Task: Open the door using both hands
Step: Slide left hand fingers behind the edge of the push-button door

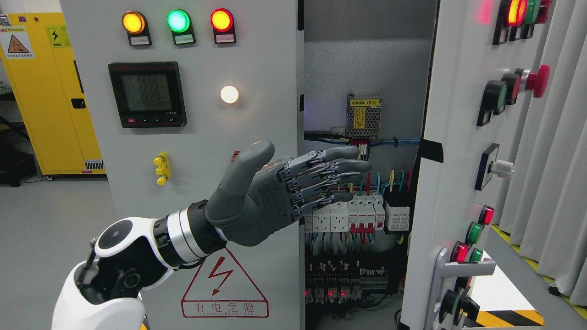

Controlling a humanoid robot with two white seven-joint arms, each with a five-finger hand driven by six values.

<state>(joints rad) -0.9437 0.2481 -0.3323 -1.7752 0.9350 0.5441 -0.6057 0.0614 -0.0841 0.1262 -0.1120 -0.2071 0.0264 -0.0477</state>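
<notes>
Head view: left hand (275, 192), fingers spread, at left door (192, 137) edge beside the open gap.

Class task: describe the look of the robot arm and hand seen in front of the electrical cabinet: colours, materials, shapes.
The left arm has glossy white shells over black joints, with a round black cap. A silver ring and black cuff form the wrist. The left hand is matte dark grey, with exposed metal-grey segmented finger linkages and smooth rounded fingertips.

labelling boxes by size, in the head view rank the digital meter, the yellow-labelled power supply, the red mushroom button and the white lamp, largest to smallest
1. digital meter
2. yellow-labelled power supply
3. red mushroom button
4. white lamp
The button sits on the swung-open right door, nearer the camera, so its lead over the lamp is unsure.
</notes>
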